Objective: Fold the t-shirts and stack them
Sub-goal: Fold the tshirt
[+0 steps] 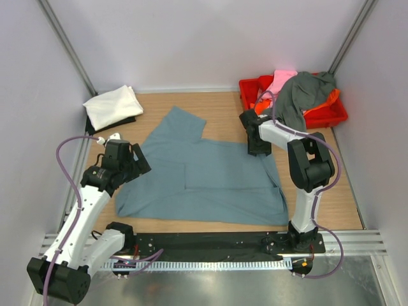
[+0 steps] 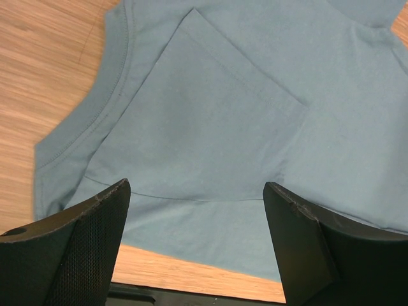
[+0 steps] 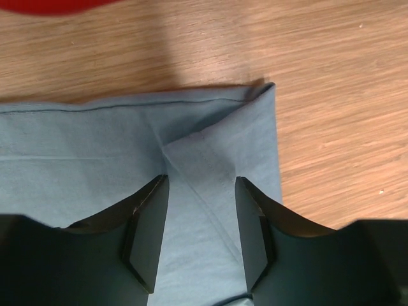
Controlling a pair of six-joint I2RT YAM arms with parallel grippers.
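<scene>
The large blue-grey t-shirt (image 1: 210, 182) lies spread on the wooden table, partly folded, one sleeve pointing to the back left. My left gripper (image 1: 141, 160) is open and empty, hovering over the shirt's left edge (image 2: 223, 115). My right gripper (image 1: 258, 148) is at the shirt's back right corner. Its open jaws (image 3: 201, 185) straddle a folded corner of the cloth (image 3: 76, 140) and are closing on it. A folded white t-shirt (image 1: 113, 106) lies at the back left. Dark grey (image 1: 306, 92), pink (image 1: 280, 80) and orange (image 1: 328, 99) t-shirts are heaped in the crate.
The red plastic crate (image 1: 250, 91) stands at the back right, just behind my right gripper; its edge shows in the right wrist view (image 3: 51, 5). A black base plate (image 1: 204, 242) runs along the near edge. White walls enclose the table.
</scene>
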